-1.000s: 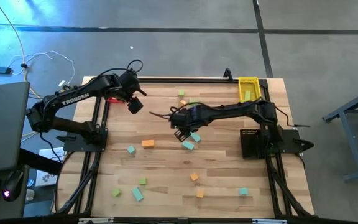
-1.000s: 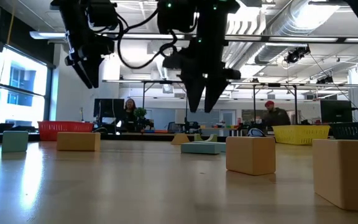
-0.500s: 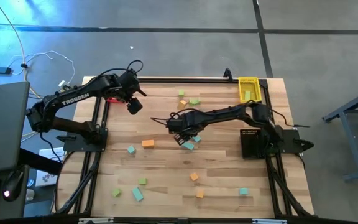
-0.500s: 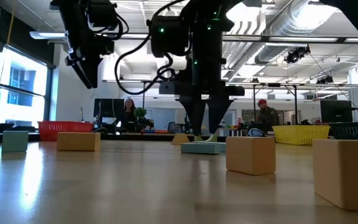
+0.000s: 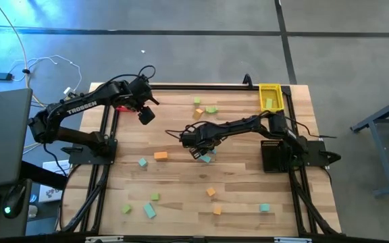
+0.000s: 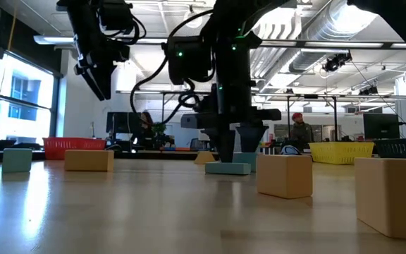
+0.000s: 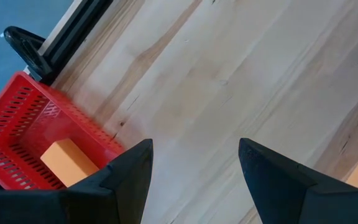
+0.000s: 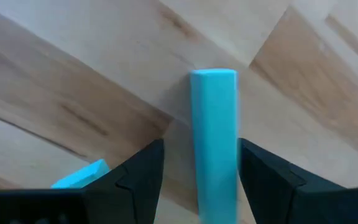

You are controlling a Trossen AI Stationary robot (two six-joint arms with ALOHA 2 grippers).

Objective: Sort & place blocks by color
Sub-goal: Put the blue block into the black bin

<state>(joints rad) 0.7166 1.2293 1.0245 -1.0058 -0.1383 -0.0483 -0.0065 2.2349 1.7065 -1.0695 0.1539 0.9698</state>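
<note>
My right gripper (image 5: 198,150) is open and low over the table's middle. Its fingers stand on either side of a teal bar (image 8: 214,143) that lies flat on the wood, and they lie across its length. A second teal block (image 8: 79,175) lies close beside it. In the low view the right gripper (image 6: 235,149) reaches down to a teal block (image 6: 228,168). My left gripper (image 5: 146,113) hangs open in the air near the red tray (image 7: 17,124), which holds one orange block (image 7: 68,160). Other orange, green and teal blocks lie scattered on the table. My right gripper comes down on the teal bar from above, one finger on each long side. One finger (image 8: 260,180) stands right at the bar's edge (image 8: 234,155), and I cannot tell whether it touches. The other finger is clearly apart from it.
A yellow tray (image 5: 269,90) at the far right corner holds a green block (image 5: 269,102). Orange (image 5: 161,155) and teal (image 5: 142,162) blocks lie left of the right gripper. Several more lie near the near edge (image 5: 211,192). Green and orange blocks (image 5: 211,109) sit toward the far edge.
My right gripper has come down from above the blocks until its fingertips are at table height, and has shifted slightly toward the table's near edge. It now stands around the teal bar. The blocks have stayed where they were.
</note>
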